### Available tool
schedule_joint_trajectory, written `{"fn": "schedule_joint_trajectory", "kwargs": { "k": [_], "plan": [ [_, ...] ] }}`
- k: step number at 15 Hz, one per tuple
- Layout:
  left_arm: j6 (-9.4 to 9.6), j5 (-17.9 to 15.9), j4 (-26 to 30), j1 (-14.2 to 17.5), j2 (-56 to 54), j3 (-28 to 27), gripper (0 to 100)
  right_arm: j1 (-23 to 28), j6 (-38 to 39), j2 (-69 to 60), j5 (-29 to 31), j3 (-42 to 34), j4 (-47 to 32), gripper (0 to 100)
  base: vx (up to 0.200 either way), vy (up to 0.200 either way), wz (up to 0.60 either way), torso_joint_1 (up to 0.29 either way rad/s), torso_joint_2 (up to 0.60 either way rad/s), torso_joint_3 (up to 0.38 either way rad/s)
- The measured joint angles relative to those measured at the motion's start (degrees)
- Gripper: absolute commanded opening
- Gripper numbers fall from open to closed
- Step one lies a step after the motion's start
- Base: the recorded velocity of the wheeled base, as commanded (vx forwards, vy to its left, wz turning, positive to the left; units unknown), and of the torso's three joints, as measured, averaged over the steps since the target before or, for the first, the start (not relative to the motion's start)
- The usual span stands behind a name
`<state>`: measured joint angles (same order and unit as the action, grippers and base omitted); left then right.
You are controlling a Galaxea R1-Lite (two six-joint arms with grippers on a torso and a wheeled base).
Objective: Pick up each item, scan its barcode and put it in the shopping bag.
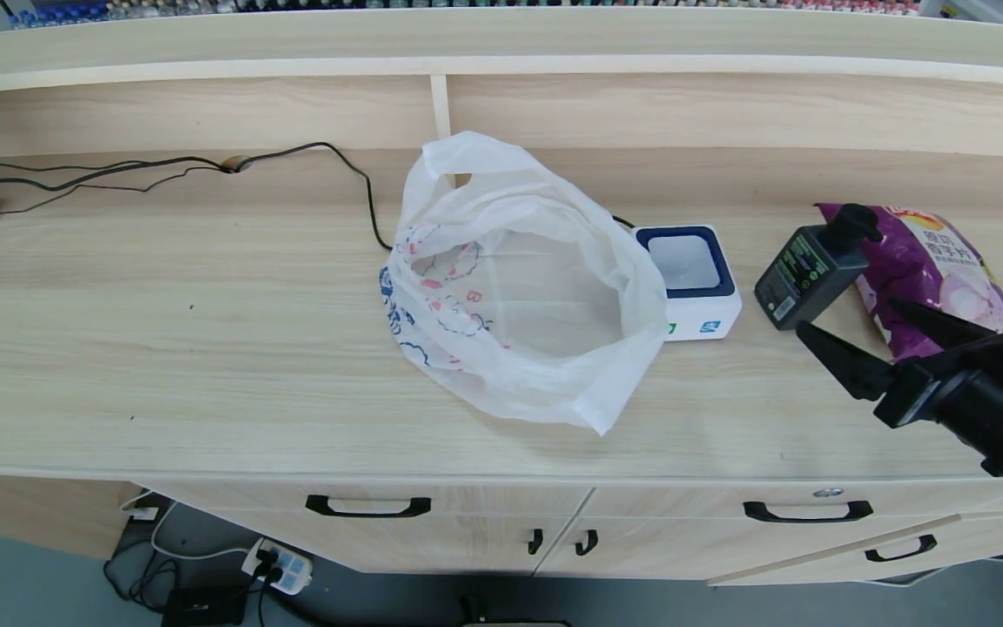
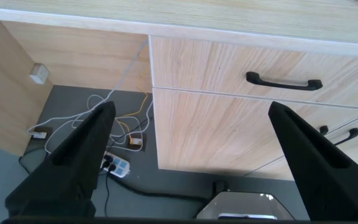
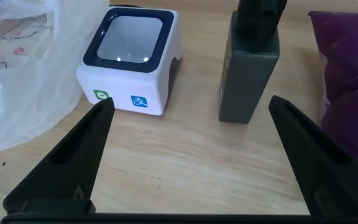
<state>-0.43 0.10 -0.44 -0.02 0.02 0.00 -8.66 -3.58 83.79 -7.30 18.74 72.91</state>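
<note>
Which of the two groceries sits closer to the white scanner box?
The dark grey pump bottle, standing beside the scanner box; the purple chip bag lies beyond it.

You find the bag (image 1: pixel 514 279) at the middle of the counter (image 1: pixel 205 348). The scanner (image 1: pixel 691 280) stands at the bag's right, touching it. Right of the scanner, apart from it, stands the bottle (image 1: pixel 802 270). The chip packet (image 1: pixel 928 270) lies just beside the bottle, to its right. The right gripper (image 1: pixel 845 313) sits before the bottle. A cable (image 1: pixel 236 163) runs along the back left to behind the bag. The left gripper (image 2: pixel 191 104) sits below the counter's edge, before the drawers (image 2: pixel 229 68).
</note>
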Motion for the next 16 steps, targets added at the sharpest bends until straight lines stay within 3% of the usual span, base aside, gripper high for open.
{"fn": "schedule_joint_trajectory", "kwargs": {
  "k": [5, 9, 16],
  "plan": [
    [0.02, 0.0, 0.0, 0.0, 0.0, 0.0, 100, 1.9, 0.5, 9.7, 0.0, 0.3, 14.5, 100, 0.000, 0.000, 0.00, 0.000, 0.00, 0.000],
    [0.00, 0.0, 0.0, 0.0, 0.0, 0.0, 100, 2.5, 1.0, 14.4, -0.1, 2.1, 15.3, 100, 0.000, 0.000, 0.00, 0.000, 0.00, 0.000],
    [0.00, 0.0, -0.1, 0.0, 0.0, 0.0, 100, 3.6, 1.4, 20.6, -0.1, 13.2, 15.3, 100, 0.000, 0.000, 0.00, 0.000, 0.00, 0.000]
  ]
}}
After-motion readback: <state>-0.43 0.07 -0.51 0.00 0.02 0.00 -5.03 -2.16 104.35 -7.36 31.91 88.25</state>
